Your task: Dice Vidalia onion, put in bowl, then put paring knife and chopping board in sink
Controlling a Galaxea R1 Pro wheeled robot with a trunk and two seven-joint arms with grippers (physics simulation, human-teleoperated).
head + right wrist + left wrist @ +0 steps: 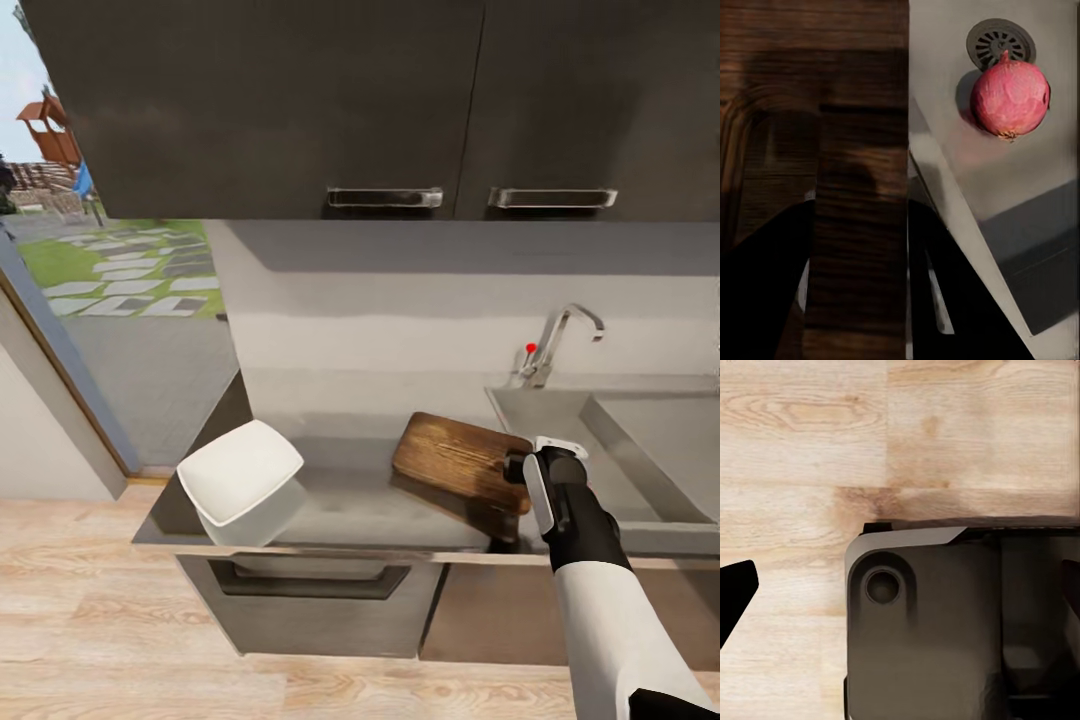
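Note:
My right gripper [515,478] is shut on the edge of the dark-brown chopping board [455,455], which is tilted above the grey countertop [350,500] beside the sink [560,420]. The right wrist view has a strip of the board [810,75] clamped in that gripper [862,285]. Past it, the pinkish-red Vidalia onion [1010,97] lies whole in the sink basin [1020,172], touching the round drain [999,41]. The white square bowl [245,480] stands at the countertop's left end. My left gripper [900,600] hangs open over the floor. The paring knife and diced onion are out of view.
Dark wall cabinets [380,100] with chrome handles hang above the counter. The chrome tap [560,340] with a red dot rises behind the sink. A drawer with a bar handle [310,580] sits under the bowl. Light wooden floor [90,620] runs along the cabinet fronts.

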